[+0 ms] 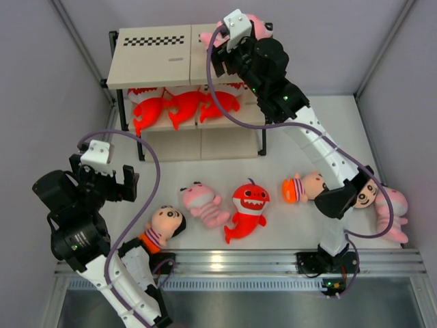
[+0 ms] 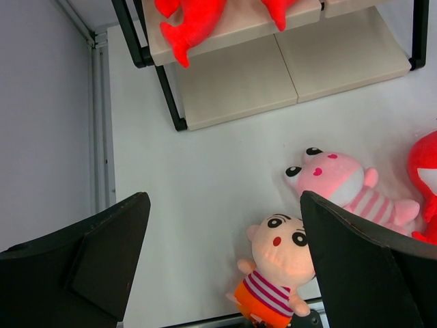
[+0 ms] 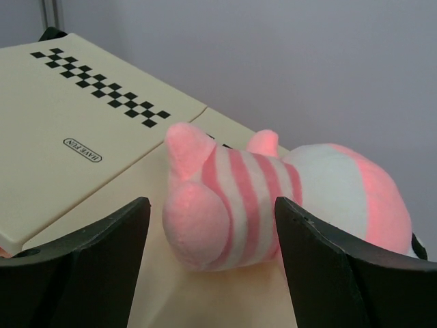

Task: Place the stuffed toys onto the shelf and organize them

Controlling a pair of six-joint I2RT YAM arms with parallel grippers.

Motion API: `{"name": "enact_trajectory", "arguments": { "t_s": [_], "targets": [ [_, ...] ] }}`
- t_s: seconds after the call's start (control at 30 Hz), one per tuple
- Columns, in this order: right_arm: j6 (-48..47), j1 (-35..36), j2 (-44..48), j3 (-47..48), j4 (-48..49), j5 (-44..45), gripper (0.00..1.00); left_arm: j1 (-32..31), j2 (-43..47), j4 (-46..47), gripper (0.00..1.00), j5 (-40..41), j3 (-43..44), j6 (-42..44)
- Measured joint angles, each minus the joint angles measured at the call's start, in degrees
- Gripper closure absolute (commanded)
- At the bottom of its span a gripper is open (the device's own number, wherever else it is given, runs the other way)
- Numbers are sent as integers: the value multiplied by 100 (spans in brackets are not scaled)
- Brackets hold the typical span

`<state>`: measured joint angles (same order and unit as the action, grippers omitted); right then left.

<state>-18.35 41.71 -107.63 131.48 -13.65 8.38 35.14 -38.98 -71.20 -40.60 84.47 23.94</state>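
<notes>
A three-tier shelf of black metal frame and beige boards stands at the far side of the white counter. On the right half of the shelf's top board lies a pink-and-white striped plush baby, feet toward the right wrist camera. The right claw stands spread to either side of those feet, with a gap at its left finger, so the toy rests on the board by its own weight; I judge this the start of a pinch, not a release.

Three red-orange plush sharks lie in a row on the shelf's middle board, which suggests one kind per board, the babies going on top.

In front of the shelf, on the counter, lie a second striped baby, a lone shark and a dark-haired plush boy in orange shorts; more toys lie toward the shelf's right.

The left claw hangs wide apart in front of the shelf's left leg, holding nothing, directly above that boy; likely it is lining up the next pick.
</notes>
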Motion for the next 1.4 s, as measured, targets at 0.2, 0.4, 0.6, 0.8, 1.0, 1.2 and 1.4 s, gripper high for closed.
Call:
{"name": "enact_trajectory", "arguments": {
  "t_s": [0.2, 0.4, 0.6, 0.8, 1.0, 1.2, 1.4],
  "targets": [
    [-195, 17, -70, 0, 50, 212, 73, 0, 4, 0, 2, 0, -26, 2],
    [-271, -2, 28, -264, 107, 195, 99, 0, 26, 0, 2, -2, -26, 2],
    [-166, -501, 487, -662, -219, -1606, 100, 0, 26, 0, 2, 0, -26, 4],
    [-39, -1303, 861, -656, -748, -3585, 100, 0, 26, 0, 2, 7, -28, 9],
    [350, -1637, 765, -474, -859, -5014, 100, 0, 66, 0, 2, 48, -37, 9],
    [981, -1930, 398, -120, -686, -6094, 100, 0, 74, 0, 2, 107, -52, 22],
    [1641, -2376, 122, -42, -341, -6627, 100, 0, 72, 0, 3, 125, -59, 24]
  ]
}}
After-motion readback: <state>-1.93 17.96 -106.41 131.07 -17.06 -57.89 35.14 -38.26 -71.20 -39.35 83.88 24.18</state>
